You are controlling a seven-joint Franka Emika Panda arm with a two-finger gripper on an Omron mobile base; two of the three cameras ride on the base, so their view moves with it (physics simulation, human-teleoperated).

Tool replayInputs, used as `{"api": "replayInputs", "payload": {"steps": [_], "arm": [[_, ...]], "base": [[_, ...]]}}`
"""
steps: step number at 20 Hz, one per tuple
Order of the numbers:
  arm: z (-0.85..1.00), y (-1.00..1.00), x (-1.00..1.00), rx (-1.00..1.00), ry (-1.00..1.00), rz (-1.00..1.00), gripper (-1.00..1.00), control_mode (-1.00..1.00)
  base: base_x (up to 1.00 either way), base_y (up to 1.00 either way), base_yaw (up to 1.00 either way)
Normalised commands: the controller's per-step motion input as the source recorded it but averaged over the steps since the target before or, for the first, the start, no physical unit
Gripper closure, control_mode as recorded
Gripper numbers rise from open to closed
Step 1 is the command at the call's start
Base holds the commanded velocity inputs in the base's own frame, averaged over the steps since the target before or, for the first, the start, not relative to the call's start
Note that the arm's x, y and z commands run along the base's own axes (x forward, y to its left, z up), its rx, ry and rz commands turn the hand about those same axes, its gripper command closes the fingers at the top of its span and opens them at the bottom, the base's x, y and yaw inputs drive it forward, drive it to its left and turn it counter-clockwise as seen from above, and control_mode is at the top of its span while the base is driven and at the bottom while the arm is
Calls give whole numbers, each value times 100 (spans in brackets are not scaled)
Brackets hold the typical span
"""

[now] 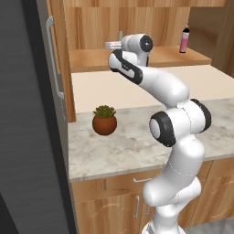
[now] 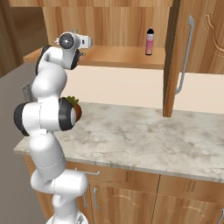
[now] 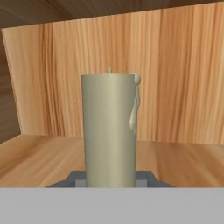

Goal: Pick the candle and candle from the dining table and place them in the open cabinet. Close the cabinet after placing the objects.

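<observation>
Arm reaches up and forward into the open wall cabinet [image 1: 137, 27]. Gripper [image 3: 109, 183] is clamped shut on a candle [image 3: 109, 131]: grey-beige cylinder with a short wick and one wax drip down its right side, upright between the fingertips [image 3: 75, 179], filling the middle of the hand view. Candle sits just above the wooden cabinet shelf [image 3: 183, 162], wood-grain back wall of the cabinet behind it. In the base views the hand is over the shelf near its left end; all but the candle's top is hidden behind the wrist there.

Pink bottle with dark cap [image 1: 184, 39] stands upright on the same shelf, well to the right of the hand. Both cabinet doors are swung open: left door [image 1: 55, 59] with long silver bar handle, right door [image 2: 181, 57] likewise.

Below the cabinet, a marbled stone worktop [image 2: 153, 135]. A small plant in a round brown pot [image 1: 104, 120] sits on it under the cabinet's left side, near the left door's lower edge. Wooden drawers and doors with short silver handles [image 1: 137, 205] lie under the worktop.
</observation>
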Motion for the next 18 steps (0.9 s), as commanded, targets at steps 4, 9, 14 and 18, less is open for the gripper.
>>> {"api": "replayInputs", "payload": {"steps": [4, 9, 14, 18], "arm": [[-26, 4, 1, 0, 0, 0, -100, -100], [-18, 0, 0, 0, 0, 0, -100, -100], [-7, 0, 0, 0, 0, 0, -100, -100], [-5, -1, 0, 0, -1, 0, -100, -100]], "base": [[0, 0, 0], [0, 0, 0], [0, 0, 0], [0, 0, 0]]}}
